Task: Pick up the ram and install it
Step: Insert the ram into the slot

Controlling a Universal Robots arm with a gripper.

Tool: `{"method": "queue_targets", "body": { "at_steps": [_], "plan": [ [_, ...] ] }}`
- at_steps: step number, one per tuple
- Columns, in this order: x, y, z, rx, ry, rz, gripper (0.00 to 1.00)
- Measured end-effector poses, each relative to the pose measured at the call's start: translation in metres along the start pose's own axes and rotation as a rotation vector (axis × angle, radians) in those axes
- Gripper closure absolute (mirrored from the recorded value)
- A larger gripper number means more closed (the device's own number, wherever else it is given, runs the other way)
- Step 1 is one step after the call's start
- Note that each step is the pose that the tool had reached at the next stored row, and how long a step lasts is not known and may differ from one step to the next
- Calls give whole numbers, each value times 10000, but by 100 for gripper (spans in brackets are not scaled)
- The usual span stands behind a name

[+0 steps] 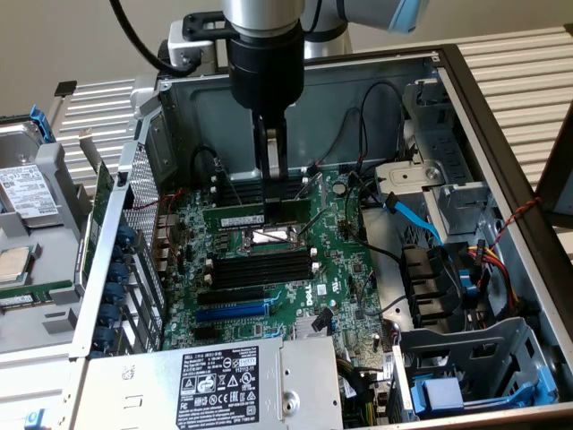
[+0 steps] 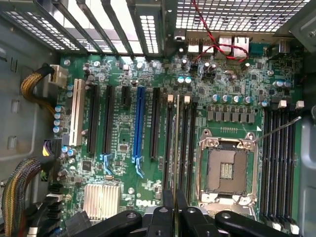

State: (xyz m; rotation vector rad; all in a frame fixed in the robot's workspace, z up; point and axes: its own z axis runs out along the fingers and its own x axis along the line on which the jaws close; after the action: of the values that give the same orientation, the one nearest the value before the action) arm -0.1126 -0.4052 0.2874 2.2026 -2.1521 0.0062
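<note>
The open computer case (image 1: 501,116) takes up most of the exterior view, with the power supply (image 1: 215,385) along the lower edge of the frame. The motherboard (image 1: 340,269) lies flat in the middle. The arm (image 1: 264,54) comes down from the top centre and ends in the gripper (image 1: 273,188) above the board.

That view shows the ram (image 1: 235,218) face-on: a green stick with a pale label. It lies level at the frame's centre and reaches from the fingertips toward the exterior view's left. In the frame it sits just above the CPU socket (image 1: 269,237).

The wrist view looks straight down on the motherboard (image 2: 123,128). It takes in the blue expansion slot (image 2: 139,123), a white slot (image 2: 76,118) and a silver heat sink (image 2: 102,200). Here the ram (image 2: 176,143) is edge-on, a thin pale line running out from between the fingers (image 2: 167,210). It lies parallel with the black memory slots (image 2: 186,143), which sit between the blue slot and the CPU socket (image 2: 227,168).

The gripper (image 2: 175,200) is closed down to a narrow gap, one finger on each side of the stick's near end, clamping it. Whether the ram's lower edge touches a slot cannot be told.
</note>
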Motion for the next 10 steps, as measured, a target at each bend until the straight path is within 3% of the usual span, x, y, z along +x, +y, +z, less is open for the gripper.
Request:
{"method": "queue_targets", "body": {
  "at_steps": [10],
  "plan": [
    [12, -7, 183, 0, 0, -1, 87]
  ]
}}
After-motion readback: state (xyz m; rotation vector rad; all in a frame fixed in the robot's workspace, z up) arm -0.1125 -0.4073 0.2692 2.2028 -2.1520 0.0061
